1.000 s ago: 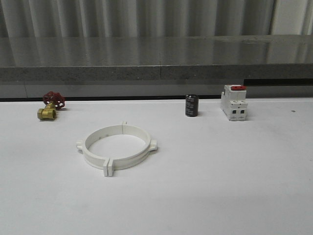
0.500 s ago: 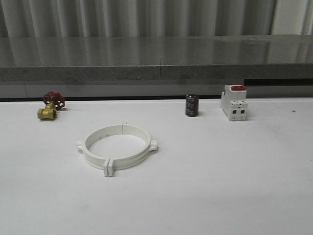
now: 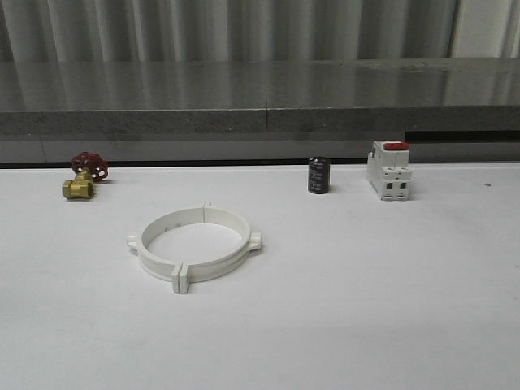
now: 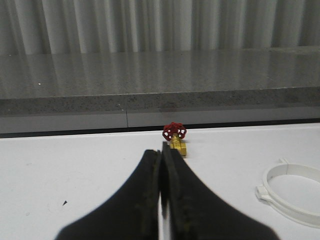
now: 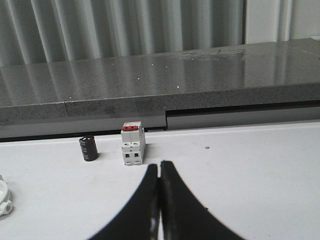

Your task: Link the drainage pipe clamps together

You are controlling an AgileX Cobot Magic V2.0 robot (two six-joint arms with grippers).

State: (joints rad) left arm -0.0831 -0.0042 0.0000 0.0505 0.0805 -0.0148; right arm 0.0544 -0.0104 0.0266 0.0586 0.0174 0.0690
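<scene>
The two white drainage pipe clamps [image 3: 193, 243] lie joined as one flat ring on the white table, left of centre, with flanged tabs at the front and sides. Part of the ring [image 4: 292, 192] shows in the left wrist view, and a tab of it [image 5: 4, 202] at the edge of the right wrist view. My left gripper [image 4: 161, 150] is shut with nothing between its fingers, back from the ring and pointing toward the brass valve. My right gripper [image 5: 159, 165] is shut and empty too, short of the white switch.
A brass valve with a red handwheel [image 3: 84, 175] sits at the back left. A black cylinder [image 3: 318, 175] and a white boxy switch with a red top [image 3: 388, 169] stand at the back right. A grey stone ledge [image 3: 260, 101] runs behind the table.
</scene>
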